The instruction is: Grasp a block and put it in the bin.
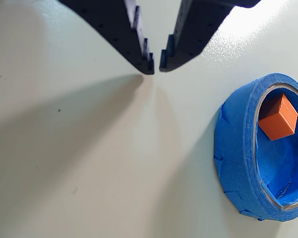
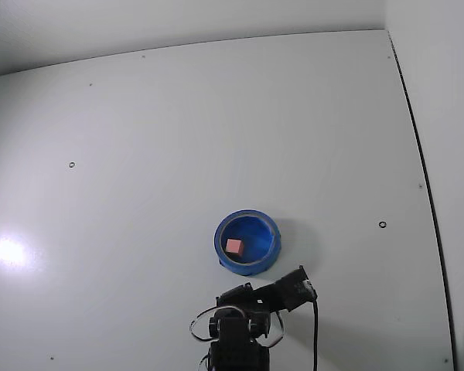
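From my wrist view, the claw (image 1: pixel 156 67) sits nearest, its two dark fingertips (image 1: pixel 148 62) drawn almost together with only a thin sliver of table between them. It has hold of nothing; bare table (image 1: pixel 89 158) shows below and around the tips. I read that near-closed, empty posture as a claw done with carrying, not one set up for a pickup.

A little further out, to the right in the wrist view, is the bin (image 1: pixel 236 148), a low blue ring standing flat on the table. The block (image 1: pixel 278 118) lies inside it, close against the inner wall, apart from the claw.

In the fixed view, the arm (image 2: pixel 251 309) is folded low at the bottom edge, just below the bin (image 2: pixel 247 267), with the block (image 2: pixel 234 246) visible as a pink square inside, left of centre. The table stretches pale beyond. I judge the task complete.
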